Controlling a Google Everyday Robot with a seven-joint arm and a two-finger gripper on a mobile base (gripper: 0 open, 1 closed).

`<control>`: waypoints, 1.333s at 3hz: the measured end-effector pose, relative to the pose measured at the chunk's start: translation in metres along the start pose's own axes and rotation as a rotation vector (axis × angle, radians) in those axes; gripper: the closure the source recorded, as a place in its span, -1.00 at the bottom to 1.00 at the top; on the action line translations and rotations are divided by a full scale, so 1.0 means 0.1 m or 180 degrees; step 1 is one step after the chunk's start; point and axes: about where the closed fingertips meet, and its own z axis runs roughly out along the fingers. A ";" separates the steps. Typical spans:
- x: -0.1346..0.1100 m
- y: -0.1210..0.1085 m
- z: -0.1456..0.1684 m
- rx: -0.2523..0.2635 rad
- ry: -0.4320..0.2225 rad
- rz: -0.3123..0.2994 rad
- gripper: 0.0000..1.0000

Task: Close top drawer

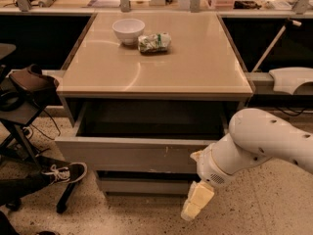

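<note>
The top drawer (127, 154) is a wide grey metal drawer under the beige tabletop (156, 72). It stands pulled out, its inside dark and empty, with small white scuffs on the flat front right of centre. My gripper (196, 202) is cream-coloured and hangs from the white arm (259, 141) at the lower right. It points down, just below and in front of the drawer front's right end. The arm's wrist lies against that right end.
A white bowl (128, 31) and a green snack bag (154, 42) sit on the tabletop's far side. A slimmer grey drawer front (142, 185) shows below. A person's leg and sneaker (63, 173) and a dark chair (24, 97) are at the left. A white object (293, 80) is at the right.
</note>
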 end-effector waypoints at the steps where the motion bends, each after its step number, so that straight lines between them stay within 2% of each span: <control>1: 0.06 -0.30 0.03 0.0049 -0.0209 0.0181 -1.00; 2: 0.03 -0.47 0.07 0.0055 -0.0311 0.0216 -1.00; 3: -0.19 -0.76 0.06 0.0085 -0.0429 0.0200 -1.00; 4: -0.18 -0.75 0.06 0.0085 -0.0429 0.0200 -1.00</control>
